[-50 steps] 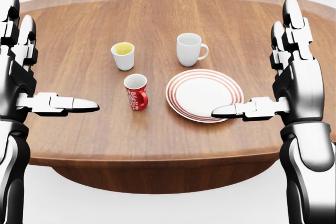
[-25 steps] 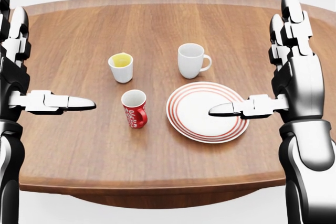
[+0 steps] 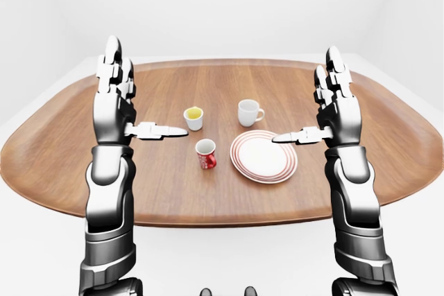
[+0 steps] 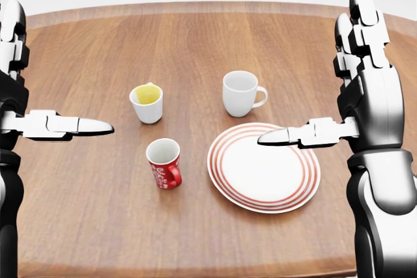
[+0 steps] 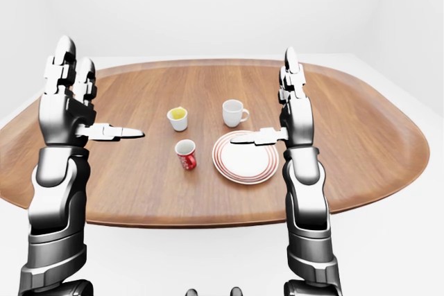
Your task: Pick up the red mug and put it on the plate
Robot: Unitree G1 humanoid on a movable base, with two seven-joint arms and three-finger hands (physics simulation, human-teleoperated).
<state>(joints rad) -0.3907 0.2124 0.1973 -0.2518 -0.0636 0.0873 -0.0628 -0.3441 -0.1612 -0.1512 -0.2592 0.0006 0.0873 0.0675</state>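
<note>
Both hands are raised clear of the table (image 4: 78, 226), fingers extended and spread, holding nothing: left hand (image 3: 114, 102) at the view's left, right hand (image 4: 365, 96) at the right, its thumb projecting over the plate. This posture reads as a ready stance, no reach begun. The red mug (image 4: 164, 163) stands upright just left of the red-ringed plate (image 4: 264, 168), apart from it. Farther up stand a yellow-filled cup (image 4: 147, 103) and a white mug (image 4: 240, 93).
</note>
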